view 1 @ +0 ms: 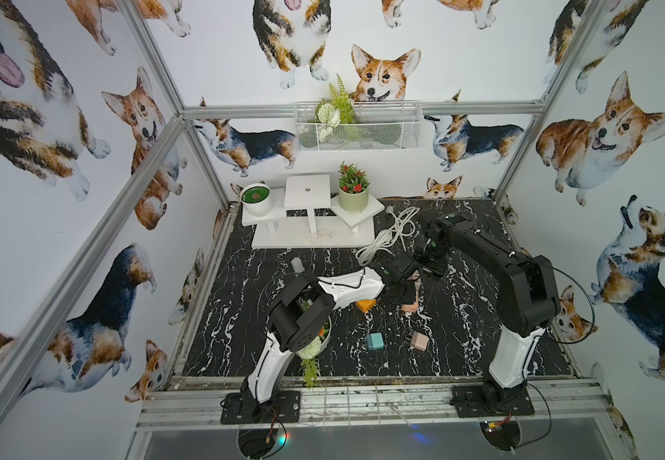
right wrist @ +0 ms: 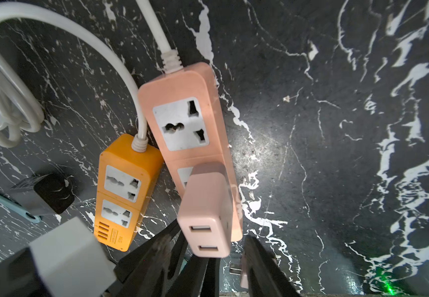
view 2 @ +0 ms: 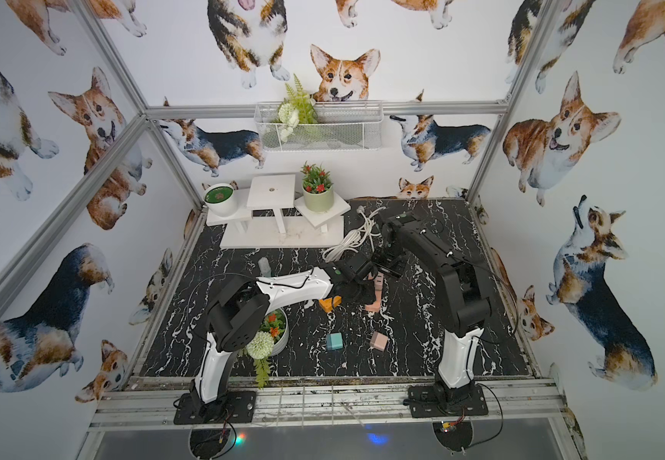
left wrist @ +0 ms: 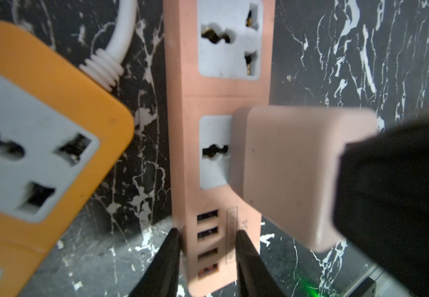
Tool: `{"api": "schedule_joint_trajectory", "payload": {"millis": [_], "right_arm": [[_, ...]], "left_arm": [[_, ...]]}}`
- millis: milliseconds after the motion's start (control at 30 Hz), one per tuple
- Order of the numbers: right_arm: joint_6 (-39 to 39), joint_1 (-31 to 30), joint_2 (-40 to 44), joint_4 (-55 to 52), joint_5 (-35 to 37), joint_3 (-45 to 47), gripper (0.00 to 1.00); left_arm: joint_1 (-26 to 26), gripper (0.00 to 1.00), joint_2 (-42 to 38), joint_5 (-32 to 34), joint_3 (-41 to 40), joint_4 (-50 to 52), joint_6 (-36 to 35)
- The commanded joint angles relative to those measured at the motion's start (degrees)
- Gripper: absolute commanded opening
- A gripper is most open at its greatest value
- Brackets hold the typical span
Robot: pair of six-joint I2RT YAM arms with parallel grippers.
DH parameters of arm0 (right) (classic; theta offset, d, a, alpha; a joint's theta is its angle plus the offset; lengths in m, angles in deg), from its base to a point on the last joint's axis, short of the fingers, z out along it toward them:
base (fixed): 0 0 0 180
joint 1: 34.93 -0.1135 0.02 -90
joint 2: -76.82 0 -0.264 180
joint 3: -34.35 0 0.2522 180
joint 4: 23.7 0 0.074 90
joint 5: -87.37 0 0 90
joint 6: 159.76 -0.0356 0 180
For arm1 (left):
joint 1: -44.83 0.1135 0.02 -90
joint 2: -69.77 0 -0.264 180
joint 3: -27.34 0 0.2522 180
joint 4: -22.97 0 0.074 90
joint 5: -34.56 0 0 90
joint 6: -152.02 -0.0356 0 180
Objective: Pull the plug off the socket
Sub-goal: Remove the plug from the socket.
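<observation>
A pink plug with two USB ports stands tilted in the socket nearer the USB end of the pink socket strip, which lies flat on the black marble table. My right gripper is open, with one finger on each side of the plug; the far finger stands clear of it. In the left wrist view the plug is partly covered by a black right finger. My left gripper is at the strip's USB end, jaws partly apart, one finger against its side and the other over its top face. Both top views show the grippers meeting over the strip.
An orange socket strip lies right beside the pink one, its white cord coiled behind. A teal charger and a loose pink charger lie nearer the front. A flower pot sits under my left arm. A white stand lines the back.
</observation>
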Motion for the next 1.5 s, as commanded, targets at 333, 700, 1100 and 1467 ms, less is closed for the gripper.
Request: {"api": "schedule_joint_trajectory", "payload": {"millis": [333, 700, 1100, 1467], "right_arm": [[2.83, -0.11, -3.36, -1.20, 0.32, -0.48, 0.44], [4.46, -0.07, -4.64, -3.28, 1.84, -0.69, 0.24], [8.12, 0.52, -4.00, -5.94, -0.04, -3.17, 0.00], [8.39, 0.90, -3.87, -5.77, -1.19, -3.64, 0.00]], "left_arm": [[-0.51, 0.36, 2.70, 3.24, 0.94, 10.61, -2.03], [-0.96, 0.35, 4.03, 4.85, 3.00, 14.82, -2.71], [-1.42, 0.35, 5.42, 5.93, 4.77, 18.06, -3.62], [-1.40, 0.35, 5.83, 6.06, 5.67, 18.78, -3.97]]}}
